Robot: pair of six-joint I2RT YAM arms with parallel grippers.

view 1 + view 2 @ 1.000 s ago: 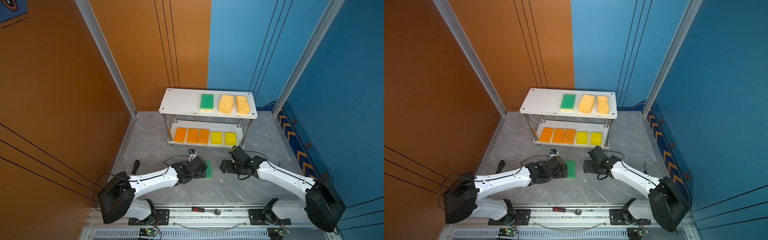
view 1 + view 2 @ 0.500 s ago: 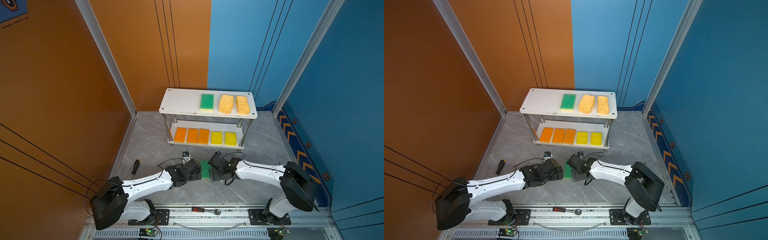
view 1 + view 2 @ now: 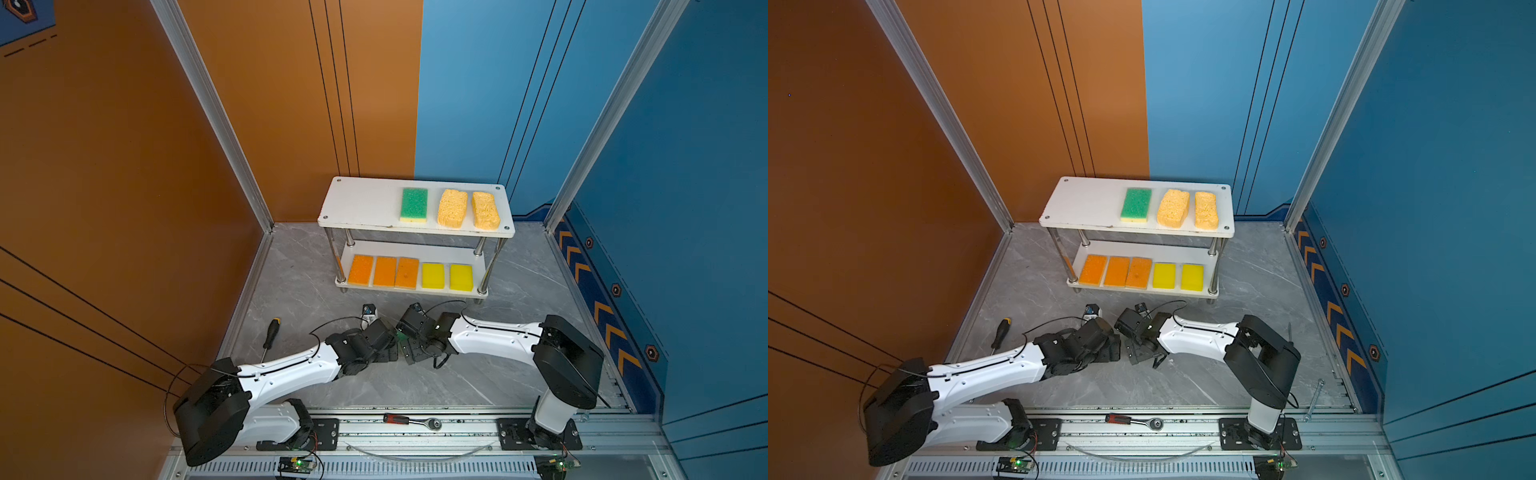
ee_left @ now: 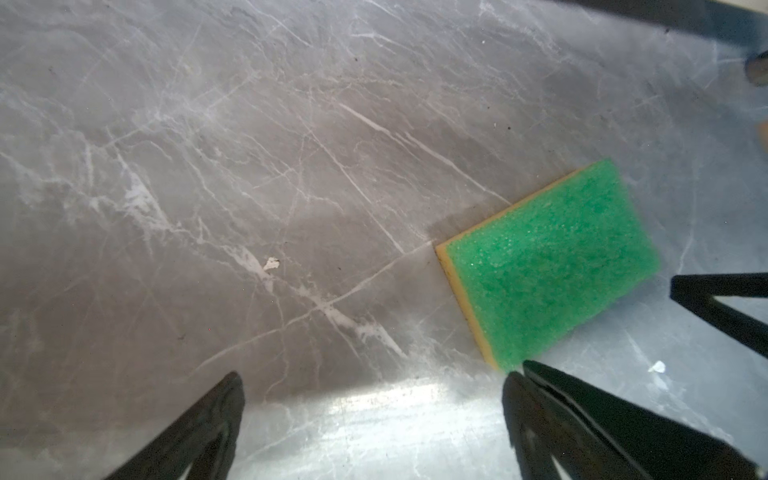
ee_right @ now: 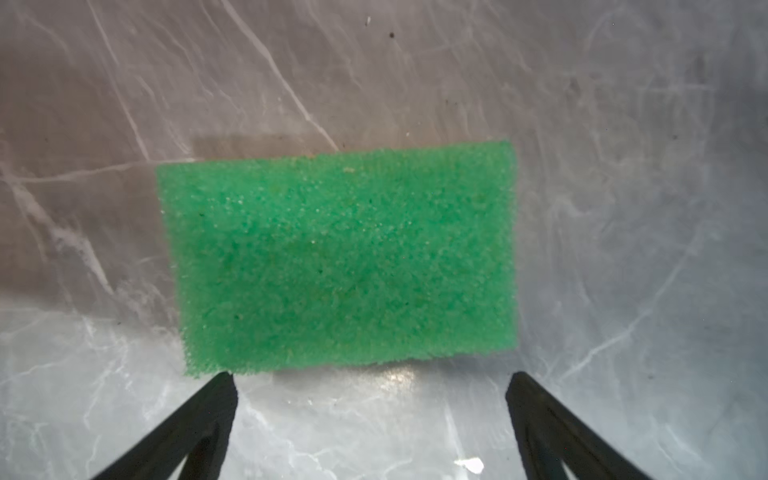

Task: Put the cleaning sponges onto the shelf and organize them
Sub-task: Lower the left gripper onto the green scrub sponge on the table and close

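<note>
We saw the loose green sponge [image 5: 338, 257] lying flat on the grey, white-veined marble floor [image 4: 249, 166], in front of the shelf [image 3: 361, 203] and not on it. Its top was a coarse, grainy scouring layer, a plain rectangle. In the left wrist view a thin yellow foam base showed along two of its edges. The right gripper [image 5: 371, 376] hung over it with its black tapered fingers spread wide, and the sponge lay just ahead of the tips, unpinched. The left gripper [image 4: 374, 376] was likewise spread and empty, one fingertip close beside a corner of the sponge; whether it touched we could not tell. On the shelf's smooth white top board lay the shelved green sponge [image 3: 414, 203] and two porous, round-cornered yellow-orange sponges [image 3: 452, 208], side by side. On the lower board, between the chrome posts [image 3: 337, 257], three orange sponges [image 3: 385, 271] and two bright yellow sponges [image 3: 433, 275] lay in one row
</note>
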